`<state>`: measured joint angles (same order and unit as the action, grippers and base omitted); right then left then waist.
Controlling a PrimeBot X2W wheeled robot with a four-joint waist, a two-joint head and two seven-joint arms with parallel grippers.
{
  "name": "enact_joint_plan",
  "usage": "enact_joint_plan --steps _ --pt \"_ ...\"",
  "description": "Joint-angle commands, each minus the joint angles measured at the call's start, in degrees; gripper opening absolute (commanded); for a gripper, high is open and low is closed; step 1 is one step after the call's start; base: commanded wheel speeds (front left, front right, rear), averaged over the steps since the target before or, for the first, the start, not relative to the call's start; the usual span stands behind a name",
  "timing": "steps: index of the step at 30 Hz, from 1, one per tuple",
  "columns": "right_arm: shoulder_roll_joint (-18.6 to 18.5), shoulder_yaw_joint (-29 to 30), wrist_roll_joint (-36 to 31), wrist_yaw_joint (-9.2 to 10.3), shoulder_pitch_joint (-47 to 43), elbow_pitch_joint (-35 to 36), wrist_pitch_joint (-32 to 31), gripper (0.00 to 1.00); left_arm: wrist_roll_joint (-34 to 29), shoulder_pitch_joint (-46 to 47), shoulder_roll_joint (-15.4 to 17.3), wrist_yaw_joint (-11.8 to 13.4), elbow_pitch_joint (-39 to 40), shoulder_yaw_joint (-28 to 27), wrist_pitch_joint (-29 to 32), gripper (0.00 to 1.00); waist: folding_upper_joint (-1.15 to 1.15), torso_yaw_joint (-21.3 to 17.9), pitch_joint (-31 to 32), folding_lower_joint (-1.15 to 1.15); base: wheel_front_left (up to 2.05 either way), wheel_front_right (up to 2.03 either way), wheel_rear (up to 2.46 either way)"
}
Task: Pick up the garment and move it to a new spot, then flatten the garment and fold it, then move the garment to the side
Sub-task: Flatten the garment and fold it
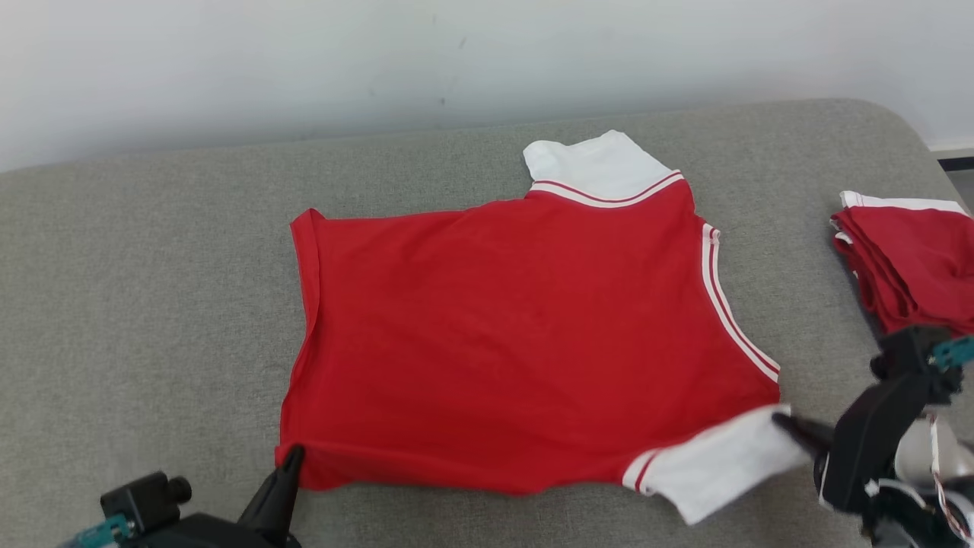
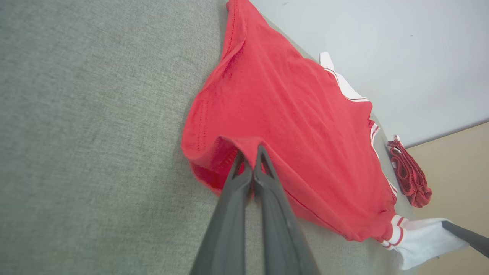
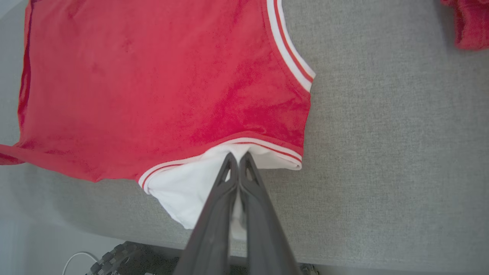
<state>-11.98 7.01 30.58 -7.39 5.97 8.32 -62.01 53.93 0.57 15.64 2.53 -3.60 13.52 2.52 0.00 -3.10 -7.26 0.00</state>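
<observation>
Our left gripper (image 1: 294, 455) pinches a hem corner of the red shirt (image 1: 517, 327) at seven o'clock; our right gripper (image 1: 778, 417) pinches its white sleeve (image 1: 715, 468) at four o'clock.

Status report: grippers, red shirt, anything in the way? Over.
Left gripper shut on red shirt, hem corner. Right gripper shut on its white sleeve. Shirt spread on grey cushion. Folded red garments lie apart, right side.

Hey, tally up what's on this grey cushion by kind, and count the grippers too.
spread red garment: 1
stack of folded red garments: 1
grippers pinching the spread one, left gripper and right gripper: 2
Total: 4
</observation>
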Motion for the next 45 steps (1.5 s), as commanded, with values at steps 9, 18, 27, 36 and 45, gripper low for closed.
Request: enact_joint_plan --steps 9,18,27,36,45 --pt "2.1 -1.3 -2.0 -0.15 12.4 -8.6 11.7 0.0 -3.4 8.7 0.0 0.1 -3.6 0.9 -1.0 0.0 0.0 0.3 -2.3 0.0 0.0 0.0 0.0" --pt "0.8 -6.6 -1.1 -0.15 20.4 -16.8 21.4 0.0 -6.6 15.6 -0.2 -1.4 -12.1 2.6 -3.4 0.0 0.0 0.2 -4.7 0.0 0.0 0.0 0.0" --pt "-1.0 -8.1 -0.6 -0.15 23.4 -21.2 27.5 0.0 -6.0 17.4 -0.5 -2.4 -15.1 2.1 -5.2 0.0 0.0 0.7 -5.0 0.0 0.0 0.0 0.0" --pt "-0.5 -8.7 -2.7 -0.15 25.7 -26.0 29.7 1.0 -6.6 19.6 -0.7 -2.6 -18.3 2.6 -5.6 0.91 0.0 0.8 -4.8 0.0 0.0 0.0 0.0" --pt "0.5 -8.4 -3.1 -0.15 26.9 -27.7 35.8 1.0 -8.2 20.1 -0.8 -1.7 -20.4 2.9 -8.6 1.0 0.0 0.9 -3.6 0.0 0.0 0.0 0.0"
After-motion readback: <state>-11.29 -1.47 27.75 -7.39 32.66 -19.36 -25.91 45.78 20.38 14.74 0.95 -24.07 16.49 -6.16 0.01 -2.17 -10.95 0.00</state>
